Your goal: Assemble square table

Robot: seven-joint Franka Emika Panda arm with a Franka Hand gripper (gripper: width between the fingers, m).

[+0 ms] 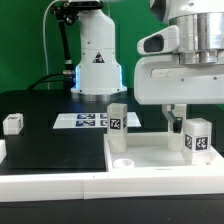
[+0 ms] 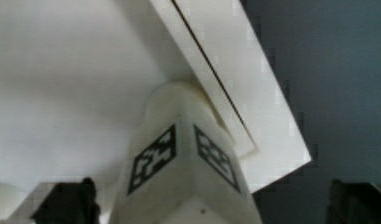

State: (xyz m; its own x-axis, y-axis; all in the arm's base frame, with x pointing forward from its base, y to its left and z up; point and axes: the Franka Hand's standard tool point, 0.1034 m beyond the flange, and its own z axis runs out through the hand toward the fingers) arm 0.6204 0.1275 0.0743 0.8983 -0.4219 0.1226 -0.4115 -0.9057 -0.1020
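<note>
The white square top (image 1: pixel 150 152) lies flat on the black table at the exterior view's right. Three tagged white legs stand upright on it: one (image 1: pixel 118 126) near its left corner and two (image 1: pixel 197 138) at its right. My gripper (image 1: pixel 184 122) hangs just above one of the right legs, open. In the wrist view this leg (image 2: pixel 183 160) points up between my two dark fingers (image 2: pixel 71 203), with gaps on both sides. The top's flat face (image 2: pixel 71 90) and raised edge (image 2: pixel 231 70) lie beyond it. A fourth leg (image 1: pixel 12 123) lies apart at the far left.
The marker board (image 1: pixel 88 120) lies flat behind the top, in front of the robot base (image 1: pixel 97 60). A long white rail (image 1: pixel 60 185) runs along the table's front edge. Black table surface (image 2: pixel 329 80) shows beside the top.
</note>
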